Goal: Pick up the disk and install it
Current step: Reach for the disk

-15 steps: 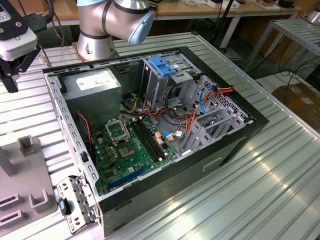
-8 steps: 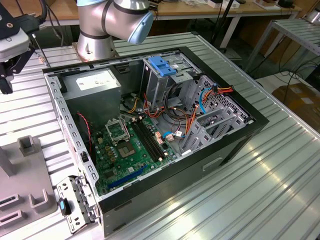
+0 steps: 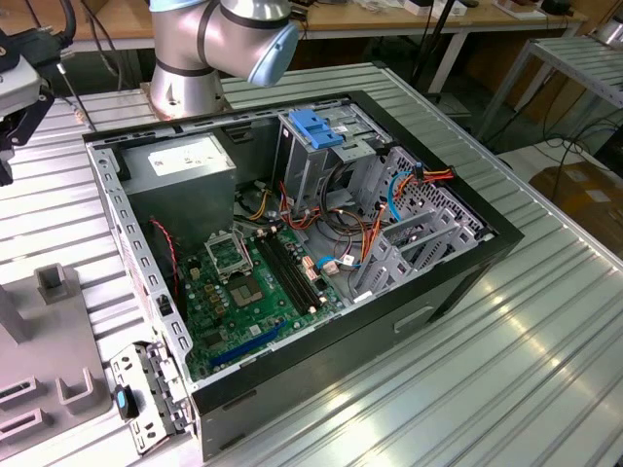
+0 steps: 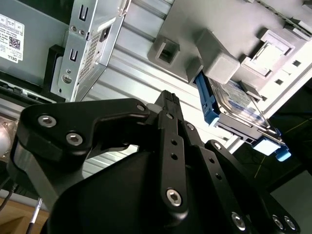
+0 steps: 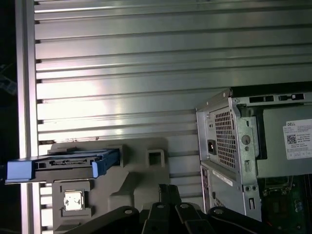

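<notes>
- Gripper (image 4: 168,97), closed and empty, hovers apart from the disk (image 4: 238,106).
- Disk stands on edge in 1 grey fixture (image 4: 222,61) beside the computer case (image 5: 234,146), long axis along the table (image 5: 146,58) slats.

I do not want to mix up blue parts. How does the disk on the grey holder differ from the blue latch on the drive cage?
Place: the disk sits on the grey holder, outside the computer case; the blue latch tops the metal cage inside it. Look: the disk is grey metal framed in blue; the latch is all blue. Both have blue plastic.
</notes>
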